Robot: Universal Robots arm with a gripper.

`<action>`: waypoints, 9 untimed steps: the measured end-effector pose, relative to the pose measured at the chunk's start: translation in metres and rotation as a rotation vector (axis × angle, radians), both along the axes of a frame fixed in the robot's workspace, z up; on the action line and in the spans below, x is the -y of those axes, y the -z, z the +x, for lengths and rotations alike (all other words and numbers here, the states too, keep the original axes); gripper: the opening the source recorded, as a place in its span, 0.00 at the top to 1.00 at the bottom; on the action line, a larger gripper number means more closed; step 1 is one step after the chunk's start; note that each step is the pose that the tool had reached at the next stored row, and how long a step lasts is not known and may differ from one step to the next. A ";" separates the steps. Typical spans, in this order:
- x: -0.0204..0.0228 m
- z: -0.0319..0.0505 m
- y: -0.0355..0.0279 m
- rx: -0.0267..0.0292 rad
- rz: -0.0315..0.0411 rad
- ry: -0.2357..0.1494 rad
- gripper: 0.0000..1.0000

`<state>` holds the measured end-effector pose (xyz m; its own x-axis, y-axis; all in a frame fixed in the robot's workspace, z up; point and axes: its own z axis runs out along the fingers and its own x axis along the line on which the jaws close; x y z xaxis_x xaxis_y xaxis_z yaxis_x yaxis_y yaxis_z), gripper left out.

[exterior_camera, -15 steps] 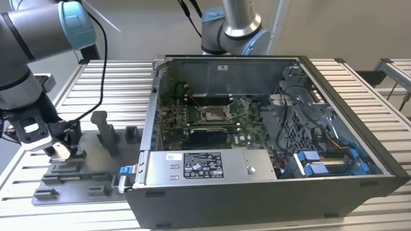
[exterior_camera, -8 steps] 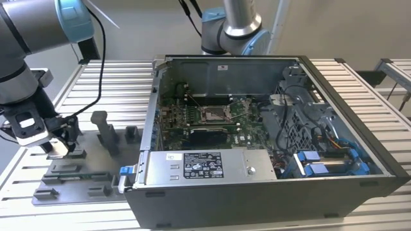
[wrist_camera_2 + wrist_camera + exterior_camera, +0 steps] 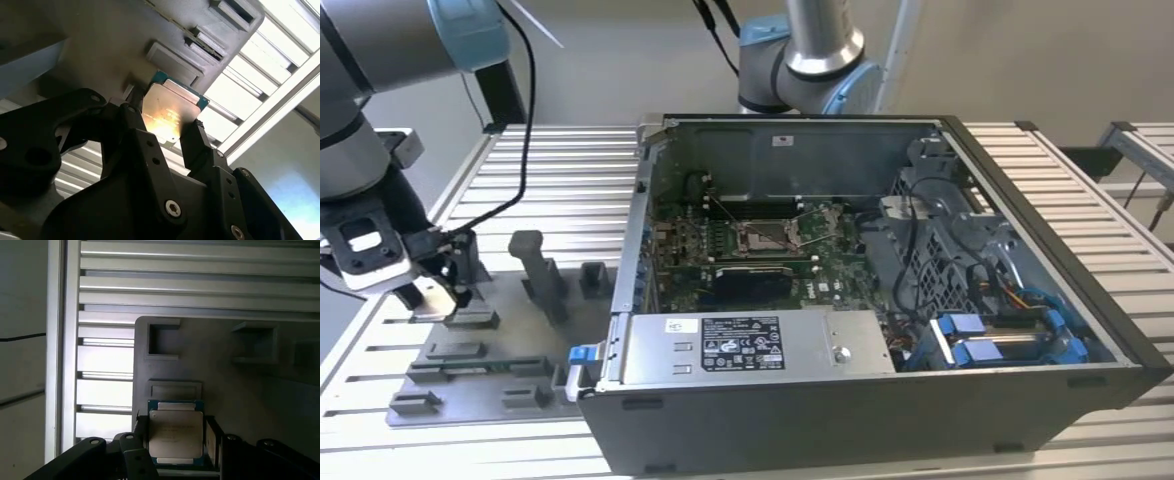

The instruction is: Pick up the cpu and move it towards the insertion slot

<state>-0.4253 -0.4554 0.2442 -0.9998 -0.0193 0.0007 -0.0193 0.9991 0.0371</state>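
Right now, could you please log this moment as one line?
gripper: shut on cpu | place: over grey tray | insertion slot: inside computer case, away from gripper

We see a plain grey wall (image 3: 627, 60) behind a silver tabletop (image 3: 1067, 190) made of long shiny bars.

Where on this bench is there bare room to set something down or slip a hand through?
Bare slats of the table lie between the grey tray and the far edge, beside the computer case; more on the exterior view's right of the case. Crowded: the tray, where the gripper sits at the cpu, and around the insertion slot.
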 end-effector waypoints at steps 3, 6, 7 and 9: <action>0.0000 0.0000 -0.0060 0.0000 0.0000 0.000 1.00; 0.0000 0.0000 -0.0115 0.0000 0.0000 0.000 1.00; 0.0000 0.0000 -0.0132 -0.0001 0.0000 0.000 1.00; 0.0000 0.0001 -0.0157 0.0000 0.0000 0.000 1.00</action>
<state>-0.4253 -0.4554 0.2599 -0.9998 -0.0194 0.0007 -0.0193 0.9991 0.0371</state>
